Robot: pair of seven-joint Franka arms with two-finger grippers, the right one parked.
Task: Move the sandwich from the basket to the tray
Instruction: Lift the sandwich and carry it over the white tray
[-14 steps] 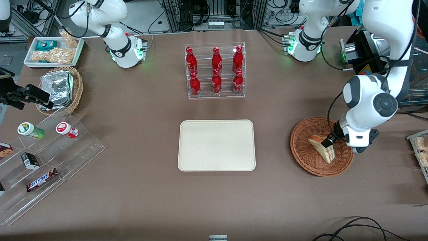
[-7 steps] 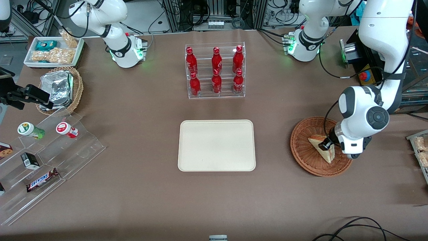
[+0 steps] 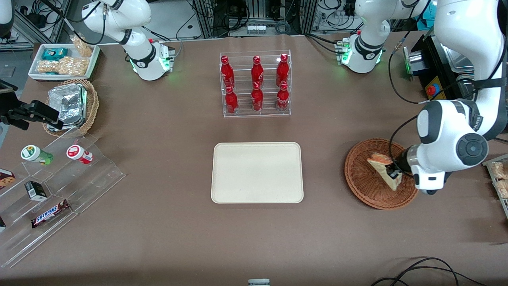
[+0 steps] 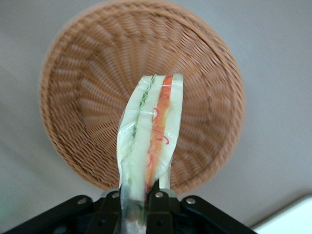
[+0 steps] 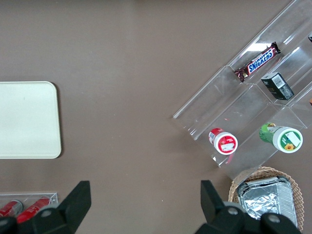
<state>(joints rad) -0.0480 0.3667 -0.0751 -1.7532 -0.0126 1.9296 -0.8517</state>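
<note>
Sandwich point(image 4: 148, 141) between clamped fingers point(image 4: 157, 207)

- sandwich point(image 4: 148, 146): white bread, orange-red and green layers under clear wrap
- basket point(image 3: 363, 184): reddish-brown weave
- tray point(image 3: 257, 172): plain cream-beige
- gripper point(image 4: 139, 207): black, over the basket, clamped on the sandwich
- table point(image 3: 166, 238): dull brown
- bottles point(image 3: 256, 83): red, in a clear rack
- foil packs point(image 3: 67, 104): silver, in a tan basket
</note>
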